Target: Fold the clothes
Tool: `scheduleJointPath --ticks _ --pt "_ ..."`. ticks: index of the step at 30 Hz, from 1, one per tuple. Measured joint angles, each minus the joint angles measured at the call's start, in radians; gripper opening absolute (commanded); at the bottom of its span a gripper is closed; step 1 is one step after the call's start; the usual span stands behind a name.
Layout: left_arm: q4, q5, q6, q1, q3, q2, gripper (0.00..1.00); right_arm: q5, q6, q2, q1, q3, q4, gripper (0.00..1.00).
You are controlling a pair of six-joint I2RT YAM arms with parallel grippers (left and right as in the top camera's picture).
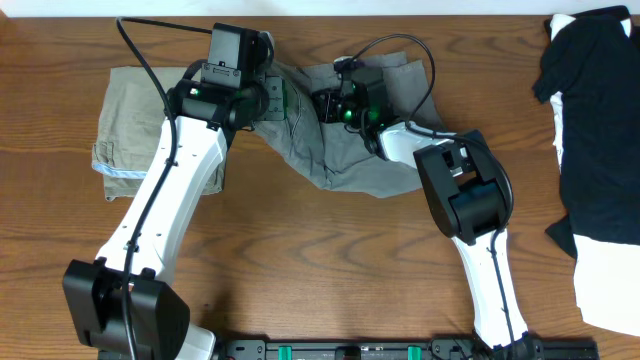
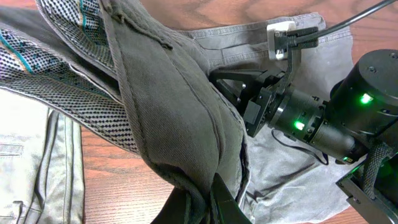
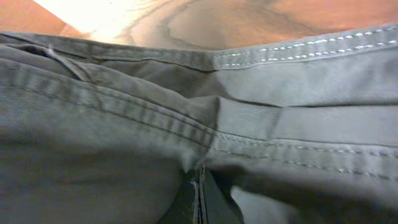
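Grey shorts (image 1: 350,160) lie crumpled in the middle of the table (image 1: 300,260), between my two arms, and both my claws have hold of them. My left claw (image 2: 211,190) is pinched tight on a thick fold of the cloth. That fold hangs lifted off the wood, so the checked pocket lining shows on the raised part. My right claw (image 3: 199,186) is squeezed closed too, with a seamed edge of the same shorts bunched against its fingers; cloth fills most of the rest of that view. From above, the two claws sit near each other at the far side of the shorts. Khaki shorts (image 1: 140,115) lie flat at my left, partly under my left arm. A black garment (image 1: 600,110) lies over a white garment (image 1: 605,290) at the far right, well apart.
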Motion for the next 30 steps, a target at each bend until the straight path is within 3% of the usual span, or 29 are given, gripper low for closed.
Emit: scheduleJointPath --ticks 3,12,17,21,30 --pt "-0.003 0.000 0.015 0.000 0.000 0.000 0.06 -0.039 -0.011 -0.011 -0.011 0.007 -0.069 0.01" --pt "-0.006 -0.003 0.042 0.000 0.000 0.000 0.06 -0.076 -0.120 -0.279 -0.133 0.018 -0.639 0.01" --pt "-0.006 -0.003 0.047 -0.003 0.000 0.000 0.06 0.003 -0.224 -0.463 -0.203 0.036 -0.963 0.01" --pt "0.000 -0.004 0.048 -0.021 0.000 0.000 0.06 0.114 -0.264 -0.499 -0.227 0.042 -1.170 0.01" --pt "0.028 -0.004 0.049 -0.077 0.000 0.000 0.06 0.272 -0.285 -0.459 -0.236 -0.126 -1.162 0.01"
